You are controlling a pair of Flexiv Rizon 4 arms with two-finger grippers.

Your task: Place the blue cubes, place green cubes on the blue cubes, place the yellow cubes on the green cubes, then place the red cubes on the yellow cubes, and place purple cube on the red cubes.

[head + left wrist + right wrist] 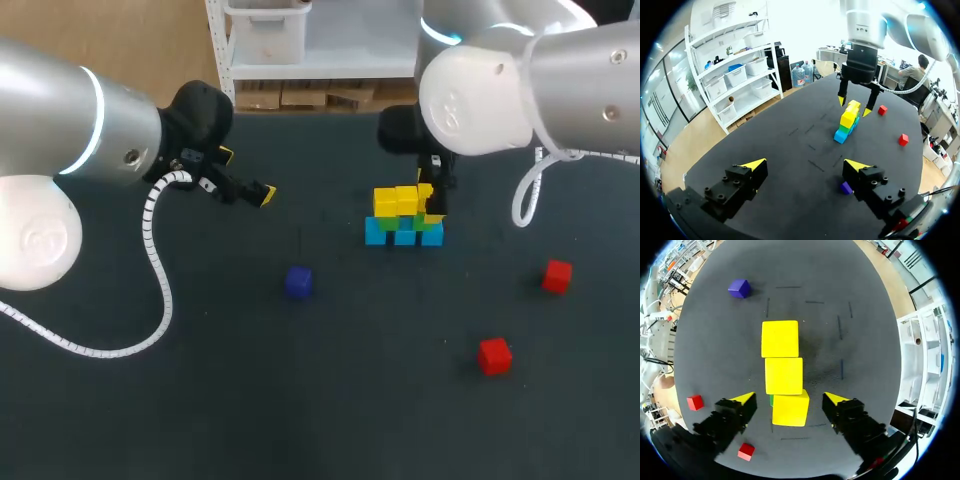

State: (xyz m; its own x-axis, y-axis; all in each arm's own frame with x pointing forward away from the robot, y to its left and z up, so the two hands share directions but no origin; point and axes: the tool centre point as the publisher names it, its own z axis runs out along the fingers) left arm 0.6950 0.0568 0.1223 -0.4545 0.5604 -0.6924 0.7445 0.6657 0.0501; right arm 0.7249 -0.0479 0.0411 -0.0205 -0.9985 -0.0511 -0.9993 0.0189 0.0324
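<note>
**Stack at three tiers: red and purple outstanding**

Head view: the left arm bulks nearest. The left gripper has its fingers apart and empty, well clear of the stack. The right gripper hangs over the stack's right end. The blue cubes form a row on the table, with the green cubes on them and the yellow cubes on top. Two red cubes and the purple cube lie loose.

Left wrist view: the gripper's own fingers are spread and hold nothing — the purple cube lies just beside one of them.

Right wrist view: three yellow cubes lie in line. The fingers stand wide either side of the nearest one, with gaps on both sides, so it is not clamped. That cube sits slightly askew, with a sliver of green showing.

Judged status: three tiers of five are done — red, then purple, remain.
</note>
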